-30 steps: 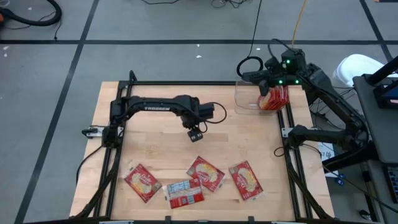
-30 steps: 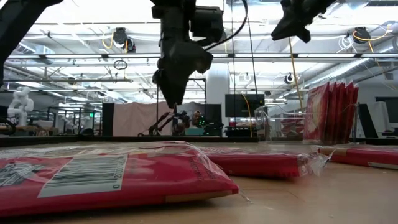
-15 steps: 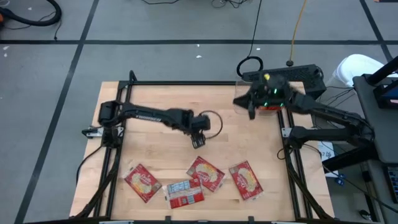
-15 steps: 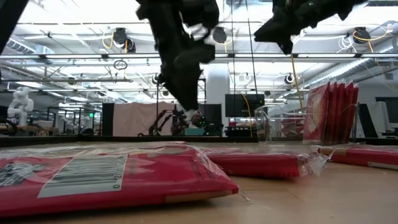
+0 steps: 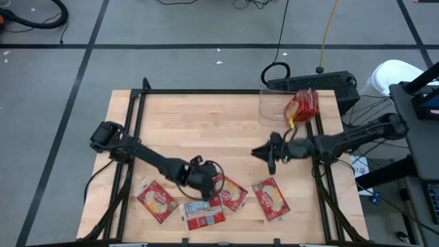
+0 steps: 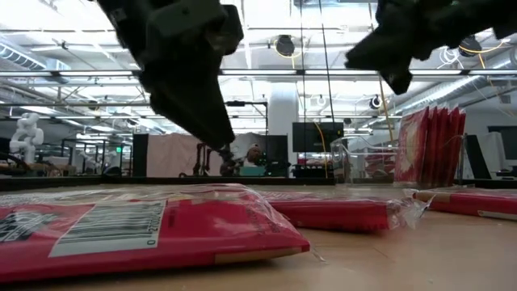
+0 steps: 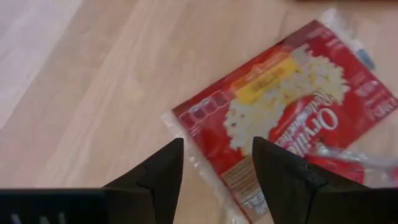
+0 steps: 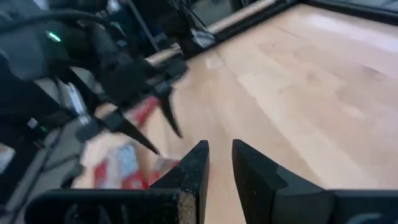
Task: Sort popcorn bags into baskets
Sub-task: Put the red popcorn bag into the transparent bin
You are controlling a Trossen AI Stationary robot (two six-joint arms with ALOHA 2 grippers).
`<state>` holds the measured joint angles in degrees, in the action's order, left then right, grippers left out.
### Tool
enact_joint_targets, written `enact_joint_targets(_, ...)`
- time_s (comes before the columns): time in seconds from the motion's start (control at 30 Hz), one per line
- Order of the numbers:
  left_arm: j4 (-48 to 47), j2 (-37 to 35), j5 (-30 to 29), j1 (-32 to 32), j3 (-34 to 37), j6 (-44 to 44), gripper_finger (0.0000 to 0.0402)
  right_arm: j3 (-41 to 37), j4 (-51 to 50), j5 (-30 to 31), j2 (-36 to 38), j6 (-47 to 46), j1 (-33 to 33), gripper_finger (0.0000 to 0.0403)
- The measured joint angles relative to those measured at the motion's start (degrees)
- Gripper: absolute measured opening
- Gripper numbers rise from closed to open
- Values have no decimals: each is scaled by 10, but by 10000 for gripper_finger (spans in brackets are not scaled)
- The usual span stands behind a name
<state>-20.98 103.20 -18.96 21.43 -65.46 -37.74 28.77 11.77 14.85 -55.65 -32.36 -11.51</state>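
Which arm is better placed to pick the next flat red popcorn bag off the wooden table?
Left. The left gripper is open right over the middle flat red popcorn bag, while the right gripper hangs farther off, above bare wood.

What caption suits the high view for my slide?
Left end effector reaches for a bag among four on the table; right end effector has left the filled bin.

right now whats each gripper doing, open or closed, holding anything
Left gripper: open, empty, over a popcorn bag.
Right gripper: open by a narrow gap, empty, above the table.
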Motion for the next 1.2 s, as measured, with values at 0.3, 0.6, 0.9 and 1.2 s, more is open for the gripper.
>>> enact_joint_targets(0.3, -8, 0, -25, 49, 0, -108, 264, -18, 156, 146, -97, -26, -132, 66)
enact_joint_targets(0.6, -15, 7, -20, 59, 43, -203, 309, -11, 295, 209, -241, -99, -190, 66)
enact_joint_targets(0.9, 69, 6, 33, 36, 104, -197, 249, -11, 408, 241, -319, -72, -202, 66)
enact_joint_targets(1.2, 175, 7, 64, 36, 122, -189, 221, -1, 433, 242, -322, -35, -201, 66)
